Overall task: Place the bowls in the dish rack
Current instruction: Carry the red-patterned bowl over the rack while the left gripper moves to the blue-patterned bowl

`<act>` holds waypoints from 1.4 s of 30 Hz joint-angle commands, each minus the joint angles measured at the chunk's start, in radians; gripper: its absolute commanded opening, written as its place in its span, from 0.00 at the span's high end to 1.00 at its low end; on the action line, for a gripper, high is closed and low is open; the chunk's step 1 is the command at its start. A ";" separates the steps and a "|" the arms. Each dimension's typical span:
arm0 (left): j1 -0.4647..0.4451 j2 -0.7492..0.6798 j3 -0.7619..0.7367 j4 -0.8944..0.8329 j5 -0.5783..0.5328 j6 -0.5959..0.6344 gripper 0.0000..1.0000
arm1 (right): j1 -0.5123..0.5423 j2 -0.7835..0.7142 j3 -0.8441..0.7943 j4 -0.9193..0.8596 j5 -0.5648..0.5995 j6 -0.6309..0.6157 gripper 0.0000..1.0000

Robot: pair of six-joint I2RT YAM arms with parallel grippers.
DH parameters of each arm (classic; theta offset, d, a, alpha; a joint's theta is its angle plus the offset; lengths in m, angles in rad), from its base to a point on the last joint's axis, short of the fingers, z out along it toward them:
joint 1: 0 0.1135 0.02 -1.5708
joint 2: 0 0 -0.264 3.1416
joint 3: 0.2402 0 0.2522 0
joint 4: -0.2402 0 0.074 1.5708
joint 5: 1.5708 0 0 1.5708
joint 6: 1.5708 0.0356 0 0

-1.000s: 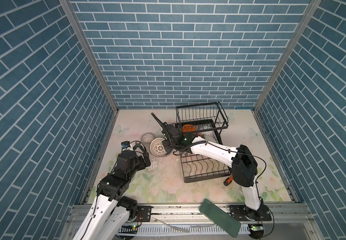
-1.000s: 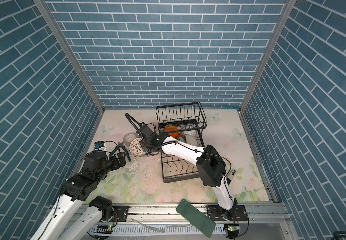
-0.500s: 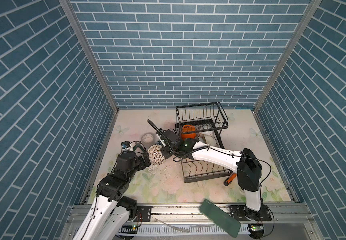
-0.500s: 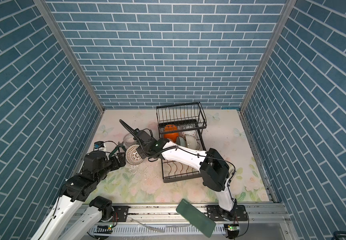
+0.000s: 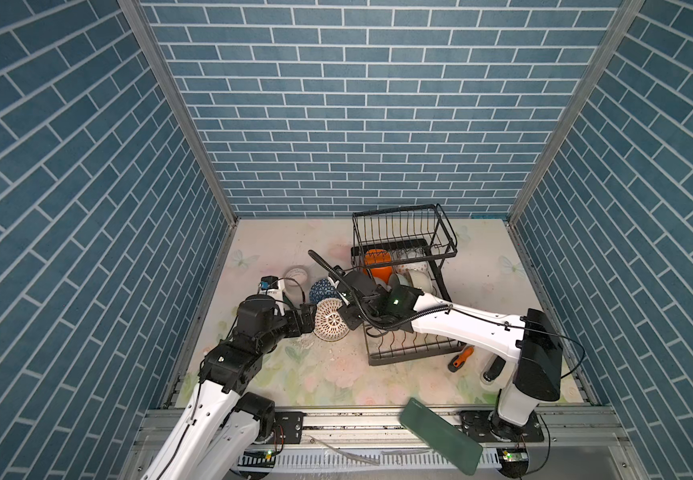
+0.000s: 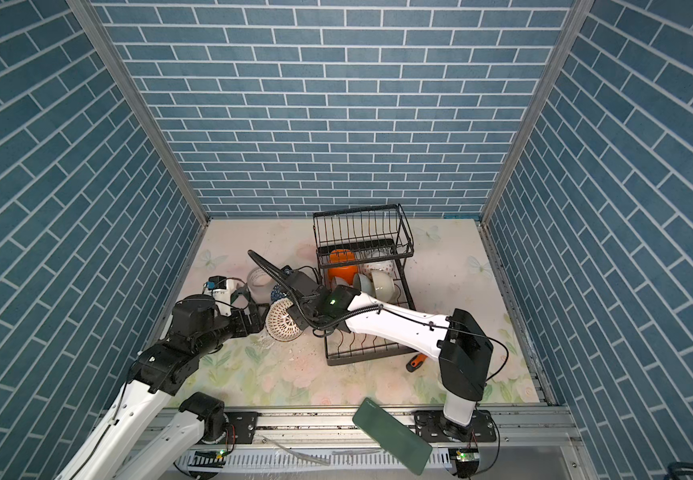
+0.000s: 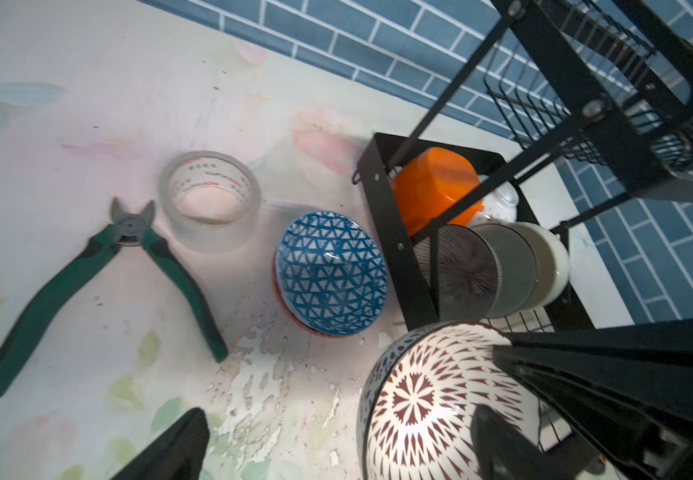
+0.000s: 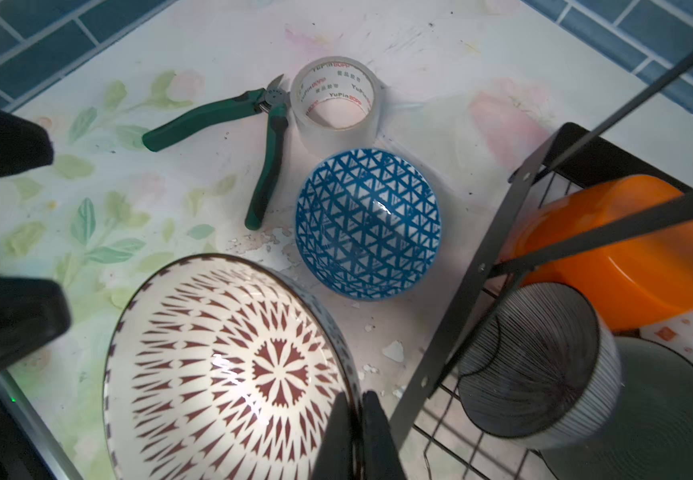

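In both top views, the dish rack [image 5: 399, 226] holds an orange bowl [image 5: 378, 266] and cream bowls [image 5: 419, 280] on its low shelf.

In the left wrist view, a blue bowl [image 7: 330, 274] sits on the surface [image 7: 87, 104] by the rack, and the left jaws gape wide with nothing in them.

In the right wrist view, the right jaws pinch the rim of the red-and-white bowl [image 8: 220, 365], which is tipped beside the rack.

Top views: high, far, looking down on the dish rack [image 5: 399, 228] and whole table [image 5: 295, 374], nearly identical | wrist views: close, left of rack, sharing its left end and blue-patterned bowl [image 7: 330, 272].
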 commanded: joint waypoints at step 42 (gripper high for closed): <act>-0.343 0.373 -0.076 0.435 0.081 -0.103 0.00 | -0.169 -0.326 -0.315 -0.422 0.497 0.129 1.00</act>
